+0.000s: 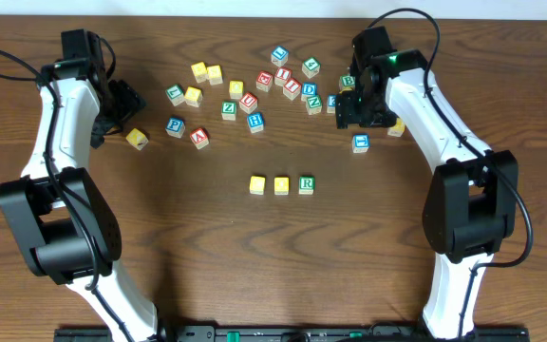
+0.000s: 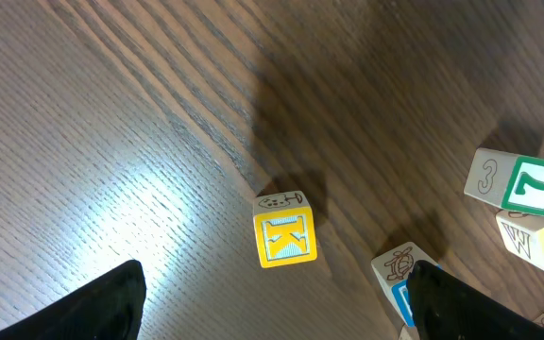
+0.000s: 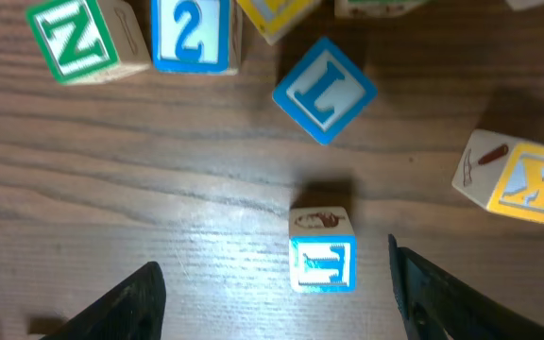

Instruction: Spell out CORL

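Observation:
A row of three blocks lies mid-table: two yellow blocks (image 1: 257,184) (image 1: 281,184) and a green R block (image 1: 306,184). A light-blue block (image 1: 360,142) lies alone to the right of the row. In the right wrist view (image 3: 322,253) it lies just ahead of and between the fingers of my open, empty right gripper (image 3: 272,297) (image 1: 361,114); its blue letter is hard to read. My left gripper (image 2: 277,307) (image 1: 122,100) is open and empty above a yellow block (image 2: 284,236) (image 1: 137,139).
Several loose letter blocks (image 1: 254,90) are scattered across the back of the table. Close to the right gripper are a blue tilted block (image 3: 324,90), a green N block (image 3: 83,38) and a yellow K block (image 3: 527,179). A green 7 block (image 2: 527,184) lies near the left gripper.

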Controlling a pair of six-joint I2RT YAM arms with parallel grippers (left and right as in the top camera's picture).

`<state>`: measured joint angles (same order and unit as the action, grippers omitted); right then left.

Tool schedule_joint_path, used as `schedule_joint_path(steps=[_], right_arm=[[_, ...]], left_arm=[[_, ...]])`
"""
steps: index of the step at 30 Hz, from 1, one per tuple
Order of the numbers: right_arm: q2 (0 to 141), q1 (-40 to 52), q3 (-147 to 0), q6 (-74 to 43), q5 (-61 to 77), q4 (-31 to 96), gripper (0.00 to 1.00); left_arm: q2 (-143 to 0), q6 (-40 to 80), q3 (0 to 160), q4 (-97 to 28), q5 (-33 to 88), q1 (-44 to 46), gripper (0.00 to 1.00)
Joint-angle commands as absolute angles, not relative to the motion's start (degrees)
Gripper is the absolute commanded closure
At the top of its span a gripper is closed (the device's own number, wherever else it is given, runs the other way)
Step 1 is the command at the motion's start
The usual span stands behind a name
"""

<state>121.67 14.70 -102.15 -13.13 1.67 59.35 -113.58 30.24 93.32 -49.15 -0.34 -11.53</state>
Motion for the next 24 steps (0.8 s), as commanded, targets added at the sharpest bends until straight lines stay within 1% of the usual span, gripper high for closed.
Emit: schedule_joint_path(steps=[1, 11, 18, 24], right_arm=[[122.1, 15.1, -101.7, -12.6, -0.3, 60.5, 0.3], [122.1, 15.1, -97.0, -13.6, -1.3, 58.5, 0.27], [122.1, 15.1, -97.1, -13.9, 1.9, 56.1, 0.26], [122.1, 14.2, -97.1, -18.5, 1.7, 54.8, 0.23]], left_arm=[[-113.9, 31.0, 93.6, -49.4, -0.7, -11.6, 0.13], [-113.9, 31.0, 93.6, -49.4, -0.7, -11.6, 0.12], [-113.9, 31.0, 93.6, -49.4, -0.7, -11.6, 0.13], [-113.9, 31.0, 93.6, -49.4, -0.7, -11.6, 0.13]])
